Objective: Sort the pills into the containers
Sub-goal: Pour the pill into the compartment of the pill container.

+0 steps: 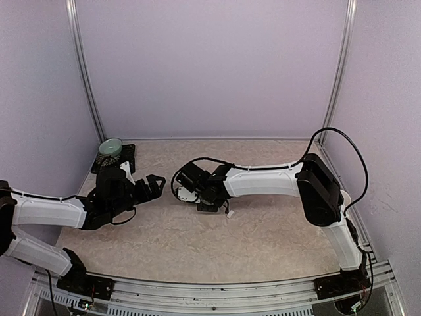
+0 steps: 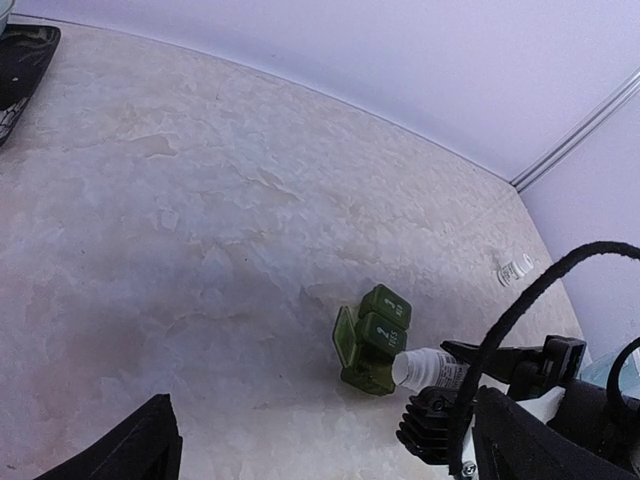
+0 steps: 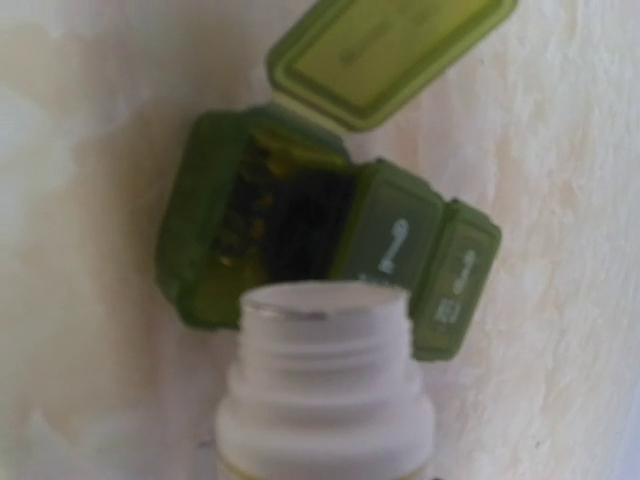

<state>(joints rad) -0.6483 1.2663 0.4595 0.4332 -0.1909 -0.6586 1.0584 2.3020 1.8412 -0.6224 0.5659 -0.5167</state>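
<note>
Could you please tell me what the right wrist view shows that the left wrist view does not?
Only the right wrist: the dark inside of the green containers' open compartment, just beyond the white bottle's uncapped mouth. Only the left wrist: the right gripper holding that bottle tipped toward the containers, a small white object near the far wall, and a corner of a black tray. Both: the containers and the bottle.

A pale green bowl [image 1: 110, 147] sat on a black tray [image 1: 127, 158] in the far left corner of my marbled beige table [image 1: 263, 243], close to a metal post [image 1: 82, 66] that rose against the plain pale walls [image 1: 210, 66].
</note>
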